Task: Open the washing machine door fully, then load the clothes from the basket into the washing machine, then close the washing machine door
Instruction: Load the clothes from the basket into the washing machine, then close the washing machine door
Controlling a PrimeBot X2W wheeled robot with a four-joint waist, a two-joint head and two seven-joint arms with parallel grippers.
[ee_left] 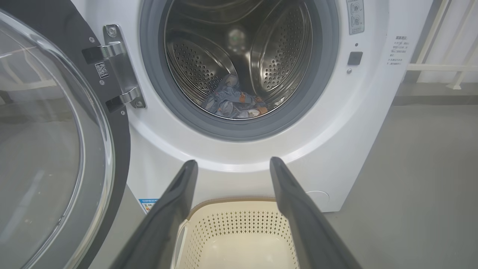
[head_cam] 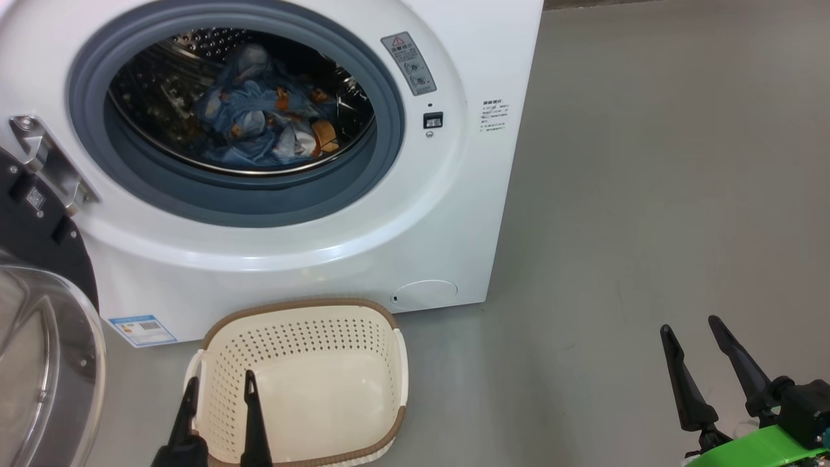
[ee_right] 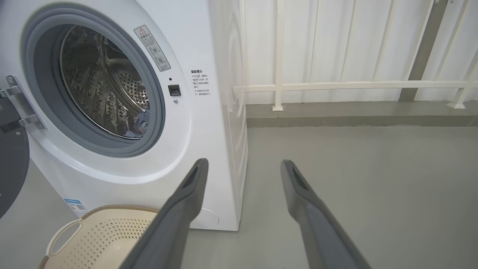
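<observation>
The white washing machine (head_cam: 415, 214) stands with its round door (head_cam: 45, 363) swung wide open at the left, black ring and clear glass bowl (ee_left: 41, 149) facing me. Light-blue clothes (head_cam: 259, 113) with orange prints lie heaped inside the steel drum (ee_left: 239, 56); the same clothes (ee_left: 233, 104) show low in the drum in the left wrist view. The cream basket (head_cam: 305, 383) sits on the floor before the machine, nothing in it. My left gripper (head_cam: 219, 384) hovers open over the basket's near left side. My right gripper (head_cam: 690, 327) is open above bare floor to the right.
Grey floor (head_cam: 648, 194) stretches to the right of the machine. A white railing (ee_right: 354, 86) and wall panels stand behind it. The door hinge (head_cam: 45, 162) juts from the machine's left front, and a blue label sticker (head_cam: 142, 329) sits low on it.
</observation>
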